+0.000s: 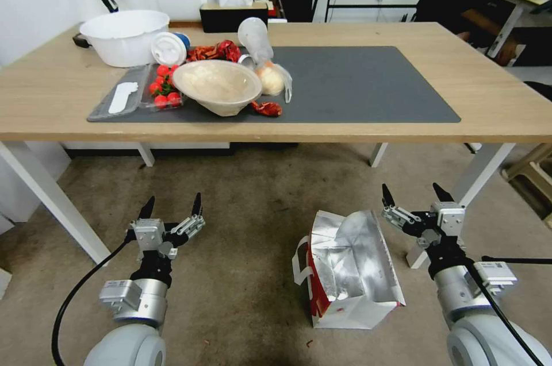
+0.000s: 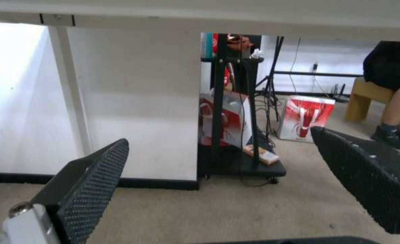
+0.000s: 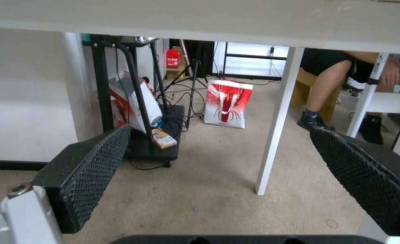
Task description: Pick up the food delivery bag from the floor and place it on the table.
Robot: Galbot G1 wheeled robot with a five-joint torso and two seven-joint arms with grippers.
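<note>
The tabletop (image 1: 356,35), of light wood on white legs, is seen spanning the upper half of the head view; its pale underside (image 3: 200,20) is seen across both wrist views. A large dark grey mat (image 1: 356,84) is laid on it. The left part of the mat is occupied by a tilted beige bowl (image 1: 218,85), a clear tray of red tomatoes (image 1: 164,87), a white cup lid (image 1: 168,47) and a small clear plastic bag (image 1: 270,70).

The carpeted floor (image 1: 247,199) is seen below the near edge of the tabletop. The food delivery bag (image 1: 351,271) is located on this floor, to the right of centre, standing with its mouth open so that the silver foil lining is exposed. Its red side edge and white handles are turned toward the robot's left.

The right gripper (image 1: 413,193) is held low, just beside the upper right corner of the bag and apart from it. Its fingers (image 3: 91,169) are spread wide with nothing between them.

The left gripper (image 1: 172,205) is held at a similar height over bare carpet, well apart from the bag. Its fingers (image 2: 91,189) are likewise spread wide and hold nothing.
</note>
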